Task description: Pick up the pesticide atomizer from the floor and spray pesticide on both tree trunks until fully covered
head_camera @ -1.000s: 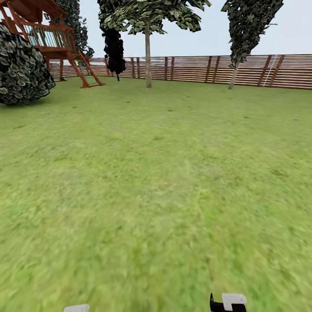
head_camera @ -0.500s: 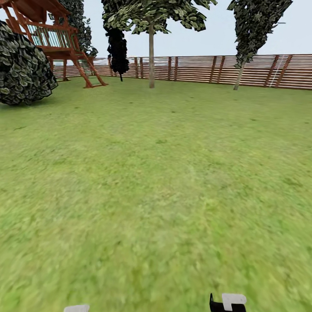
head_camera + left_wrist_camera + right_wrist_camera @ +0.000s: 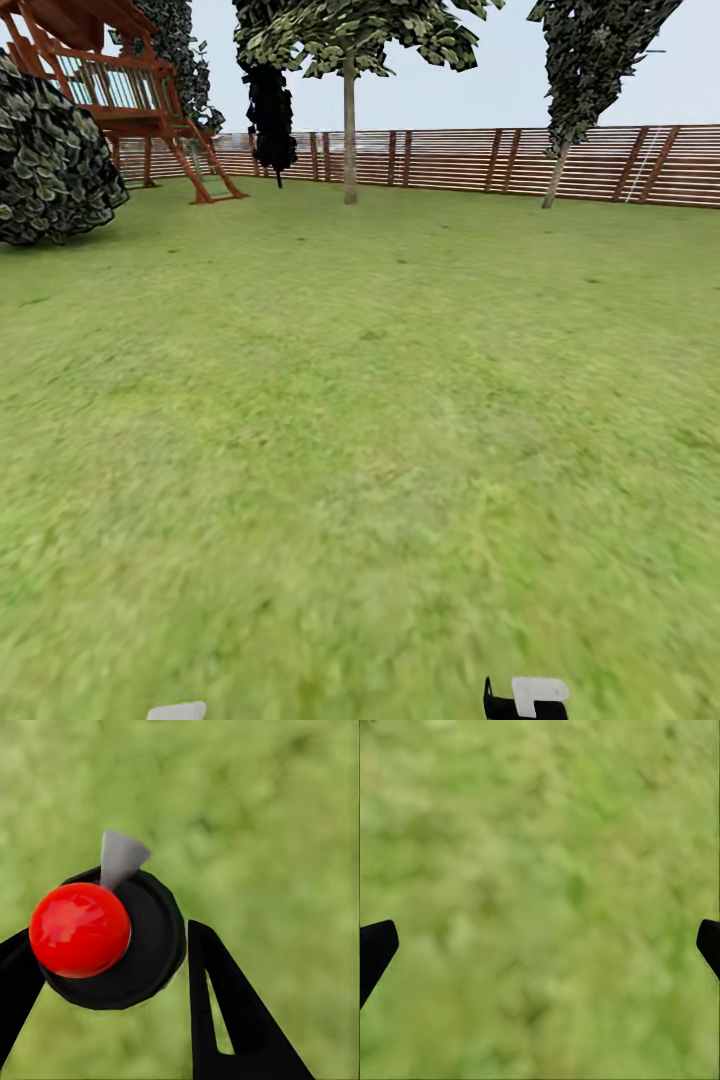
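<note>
Green lawn (image 3: 380,400) fills the garden, slat fence (image 3: 450,158) far off w/ tree (image 3: 349,130) well ahead. Left claw (image 3: 112,960) clamped on atomizer (image 3: 112,941), red knob up; right claw (image 3: 540,945) apart, empty. Step looks like transit to 1st trunk; next: drive close, aim nozzle at bark

This is a fenced garden or backyard, rendered in simulation. A wide green grass lawn (image 3: 380,400) runs out to a brown horizontal-slat wooden fence (image 3: 450,158) that closes off the far side. Trees stand near the fence: one with a straight bare trunk (image 3: 350,130) and a leafy crown, another leaning tree (image 3: 590,60) to its right, and a narrow dark one (image 3: 270,110). A red-brown wooden play structure (image 3: 120,90) with a ladder and a rounded bush (image 3: 50,160) stand at the left.
</note>
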